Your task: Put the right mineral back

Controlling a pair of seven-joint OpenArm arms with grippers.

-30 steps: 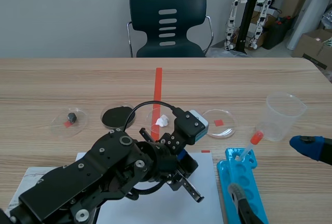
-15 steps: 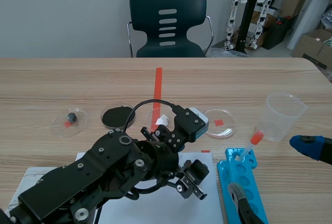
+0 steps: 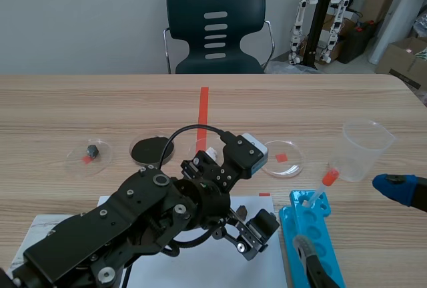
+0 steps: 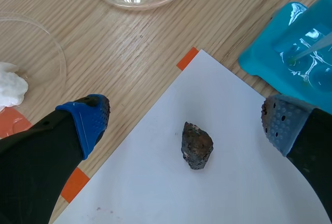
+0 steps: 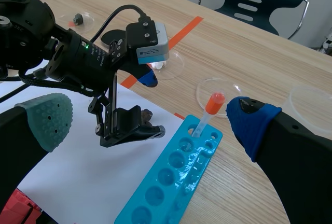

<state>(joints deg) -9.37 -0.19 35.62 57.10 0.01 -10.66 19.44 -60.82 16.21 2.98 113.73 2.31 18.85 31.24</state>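
Note:
A dark brown mineral (image 4: 197, 145) lies on the white paper (image 4: 244, 182), touching neither finger of my left gripper (image 4: 187, 125). That gripper hangs over it, open wide, a blue pad (image 4: 91, 123) on one side and a grey one on the other. The scene view shows the same mineral (image 3: 242, 208) under the left gripper (image 3: 235, 216). An empty petri dish (image 3: 280, 158) with a red tag sits just beyond the paper. My right gripper (image 5: 150, 120) is open and holds nothing, raised above the table's right by the blue tray (image 5: 171, 182).
Three more dishes stand in a row: white mineral (image 3: 209, 155), black powder (image 3: 152, 149), small dark stone (image 3: 91, 153). A clear plastic cup (image 3: 365, 148) stands at the right. A red-capped dropper (image 3: 323, 185) leans in the blue well tray (image 3: 310, 241).
My left gripper's fingers have spread from shut to wide open. The dark mineral now shows on the paper between them. The right arm has not moved.

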